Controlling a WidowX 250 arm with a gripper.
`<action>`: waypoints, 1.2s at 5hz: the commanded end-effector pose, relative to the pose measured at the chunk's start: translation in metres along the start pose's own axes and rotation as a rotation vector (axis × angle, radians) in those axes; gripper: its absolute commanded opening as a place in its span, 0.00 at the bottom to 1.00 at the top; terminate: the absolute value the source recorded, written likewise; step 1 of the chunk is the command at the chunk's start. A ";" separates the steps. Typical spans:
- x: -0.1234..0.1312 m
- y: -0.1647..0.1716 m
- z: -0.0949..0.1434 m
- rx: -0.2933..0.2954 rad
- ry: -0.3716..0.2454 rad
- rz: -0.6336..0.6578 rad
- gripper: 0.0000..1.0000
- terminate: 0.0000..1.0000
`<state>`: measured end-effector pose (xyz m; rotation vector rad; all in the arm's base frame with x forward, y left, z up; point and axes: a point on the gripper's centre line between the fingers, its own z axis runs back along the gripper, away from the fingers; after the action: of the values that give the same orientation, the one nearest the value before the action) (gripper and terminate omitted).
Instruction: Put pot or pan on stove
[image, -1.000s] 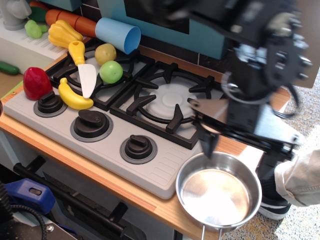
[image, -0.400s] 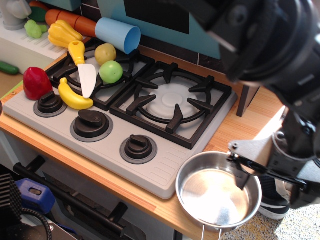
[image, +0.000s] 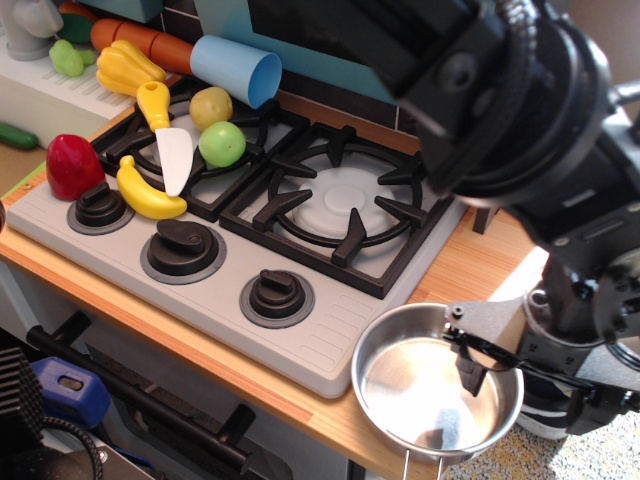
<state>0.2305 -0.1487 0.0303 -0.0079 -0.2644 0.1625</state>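
Observation:
The shiny steel pan (image: 415, 395) sits on the wooden counter (image: 470, 270), just off the front right corner of the light grey stove (image: 330, 345). Its thin wire handle points toward the bottom edge of the view. My gripper (image: 520, 385) hangs over the pan's right rim. One dark finger (image: 468, 372) reaches down inside the pan, and the other side stays outside the rim, partly hidden by the arm. The jaws look open and hold nothing. The right burner grate (image: 340, 200) is bare.
The left burner holds a toy knife (image: 168, 135), banana (image: 148, 192), green ball (image: 222, 143) and yellow potato (image: 211, 105). A red pepper (image: 73, 165) and blue cup (image: 235, 68) stand nearby. Three black knobs (image: 277, 295) line the stove's front. The counter edge is just right of the pan.
My gripper has come from above the stove's right edge down and right to the pan's right rim, and one finger now dips inside the pan. The pan has not moved.

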 end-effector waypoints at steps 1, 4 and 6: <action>-0.001 0.004 -0.009 -0.034 -0.048 0.012 1.00 0.00; -0.007 0.008 -0.018 -0.040 -0.074 0.015 0.00 0.00; 0.001 0.001 -0.001 0.025 -0.045 -0.016 0.00 0.00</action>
<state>0.2267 -0.1425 0.0276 0.0884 -0.2271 0.1274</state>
